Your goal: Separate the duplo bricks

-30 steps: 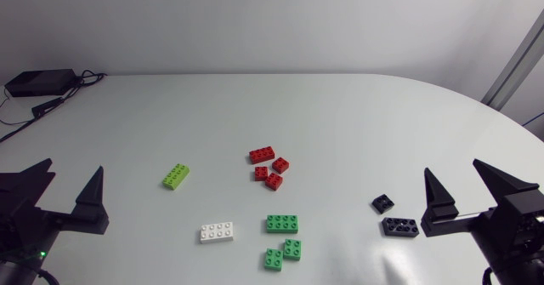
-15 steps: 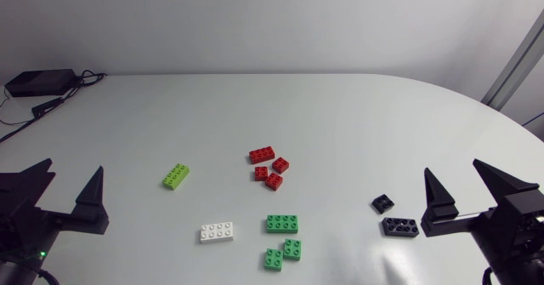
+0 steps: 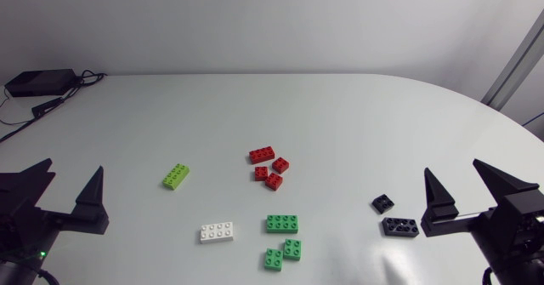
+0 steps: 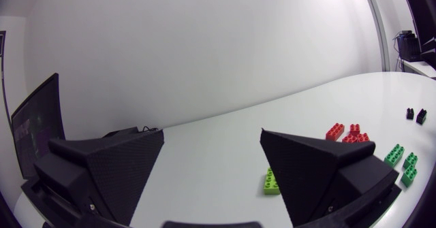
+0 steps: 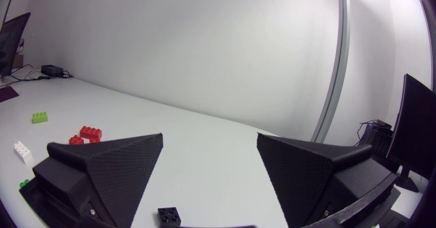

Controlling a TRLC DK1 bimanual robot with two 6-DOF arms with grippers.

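Duplo bricks lie loose on the white table. In the head view a lime brick (image 3: 176, 175) sits left of centre, a red cluster (image 3: 269, 168) in the middle, a white brick (image 3: 218, 232) and three green bricks (image 3: 282, 224) nearer the front, and two black bricks (image 3: 399, 226) at the right. My left gripper (image 3: 72, 170) stands open at the left edge, far from the lime brick (image 4: 271, 182). At the right edge my right gripper (image 3: 452, 170) is open too, with the black bricks (image 5: 169, 216) just left of it. Nothing is between either pair of fingers.
A black box (image 3: 38, 82) with cables rests at the table's far left corner. The table's curved edge (image 3: 476, 102) runs along the far right.
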